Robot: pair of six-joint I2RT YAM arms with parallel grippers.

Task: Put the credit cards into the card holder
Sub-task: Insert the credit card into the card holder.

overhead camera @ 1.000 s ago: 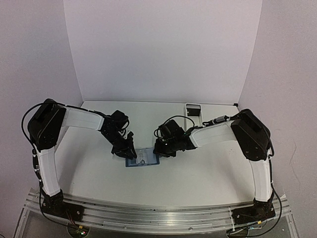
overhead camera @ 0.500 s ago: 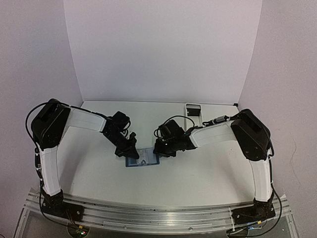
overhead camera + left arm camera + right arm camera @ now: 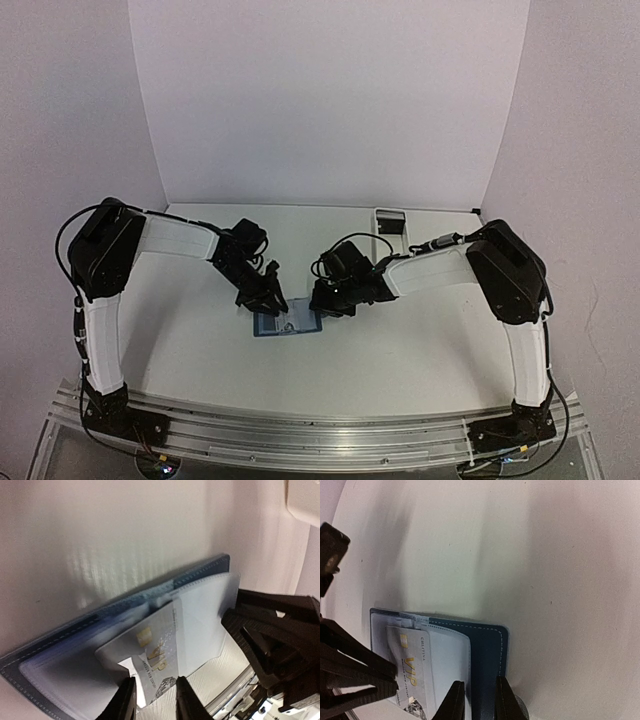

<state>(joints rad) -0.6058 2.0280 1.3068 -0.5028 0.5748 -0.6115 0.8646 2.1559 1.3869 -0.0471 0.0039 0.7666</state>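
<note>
- While the card holder (image 3: 290, 324) lies open on the desk (image 3: 400, 350), in the middle and toward the near side between the two arms, one card (image 3: 150, 650) with gold letters sits partly inside a pale pocket page.
- One end of this card sticks out of the pocket.
- The left hand (image 3: 153, 705) has a narrow gap, and the free end of the card lies between its fingers. I think it pushes the card more than it grips it.
- The right hand (image 3: 478, 702) is narrow too, with the dark-blue right cover between its fingers. It seems to pinch the cover and keep the holder steady.
- Done, as I judge: the holder is open and the card has entered.
- Left to do: slide this card fully in.
- No other card shows in these views.
</note>
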